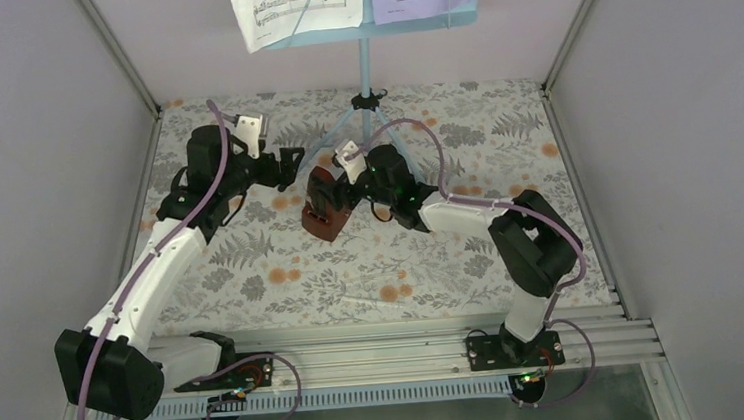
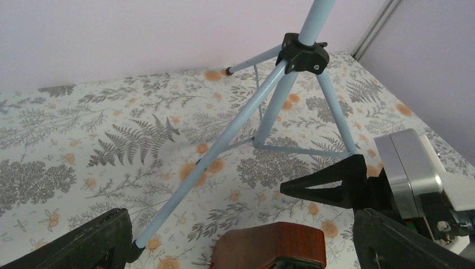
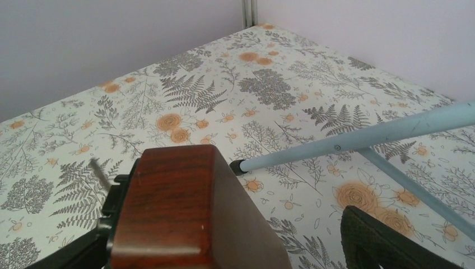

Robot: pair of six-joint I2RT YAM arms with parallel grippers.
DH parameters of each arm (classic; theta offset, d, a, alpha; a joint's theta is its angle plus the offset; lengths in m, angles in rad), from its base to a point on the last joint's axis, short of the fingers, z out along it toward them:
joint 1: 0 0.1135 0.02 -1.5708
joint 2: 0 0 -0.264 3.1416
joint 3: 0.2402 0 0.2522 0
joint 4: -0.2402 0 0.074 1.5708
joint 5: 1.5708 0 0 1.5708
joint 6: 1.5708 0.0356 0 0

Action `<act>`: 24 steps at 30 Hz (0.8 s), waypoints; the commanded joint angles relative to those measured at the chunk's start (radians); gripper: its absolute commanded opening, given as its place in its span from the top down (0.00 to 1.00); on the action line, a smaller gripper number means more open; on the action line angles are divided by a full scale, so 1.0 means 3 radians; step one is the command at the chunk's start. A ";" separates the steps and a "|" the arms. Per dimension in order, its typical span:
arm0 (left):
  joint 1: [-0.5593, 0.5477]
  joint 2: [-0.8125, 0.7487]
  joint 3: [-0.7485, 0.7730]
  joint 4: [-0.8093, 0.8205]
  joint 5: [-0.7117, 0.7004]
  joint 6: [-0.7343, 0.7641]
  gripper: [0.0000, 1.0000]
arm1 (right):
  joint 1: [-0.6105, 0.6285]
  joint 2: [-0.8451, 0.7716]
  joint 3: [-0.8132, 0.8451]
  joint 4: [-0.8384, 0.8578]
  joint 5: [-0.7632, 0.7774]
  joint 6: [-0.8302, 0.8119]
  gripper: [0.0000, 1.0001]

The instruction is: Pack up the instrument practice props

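- The metronome [image 1: 325, 212] is sitting on the counter [image 1: 253, 280], just in front of the music stand [image 1: 364, 65] and between the two arms.
- It appears to be resting on its wide base with the narrow end pointing up, so its long axis is running roughly vertical. I cannot tell whether it is leaning.
- The right hand [image 1: 337, 193] is straddling the metronome with its jaws apart. In the right wrist view, one finger [image 3: 386, 241] is standing clear of the wooden side.
- The left hand [image 1: 292, 166] is hovering just beside it, jaws spread wide and holding nothing.
- One rubber foot [image 3: 238, 166] of the stand is lying just beside the metronome. A squeeze or sideways drag could be knocking that leg and rocking the stand, shaking loose the sheet music [image 1: 296, 0] on top.
- The tapering wooden sides are likely making a poor grip surface, so the metronome could be slipping down and out as the jaws close.
- The thin metal rod [image 3: 101, 174] at its front could be getting bent by a finger.
- The two hands are working close together and risking a bump.
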 commanded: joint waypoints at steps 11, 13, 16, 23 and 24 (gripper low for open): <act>0.0039 -0.0185 -0.0218 0.0161 -0.0335 0.0149 0.02 | -0.0026 0.0217 0.0350 -0.0258 -0.0574 -0.0387 0.43; 0.0042 -0.0328 -0.0306 0.0251 -0.0381 0.0144 0.02 | -0.0013 0.0175 0.0303 -0.0245 -0.0678 -0.0363 0.45; 0.0041 -0.0485 -0.0394 0.0300 -0.0493 0.0144 0.02 | 0.0046 0.0098 0.0199 -0.0265 -0.0685 -0.0327 0.47; 0.0040 -0.0505 -0.0424 0.0274 -0.0568 0.0133 0.02 | 0.0268 -0.0247 -0.0142 -0.0347 -0.0486 -0.0269 0.48; 0.0039 -0.0501 -0.0424 0.0274 -0.0558 0.0130 0.02 | 0.0302 -0.0264 -0.0194 -0.0376 -0.0461 -0.0269 0.48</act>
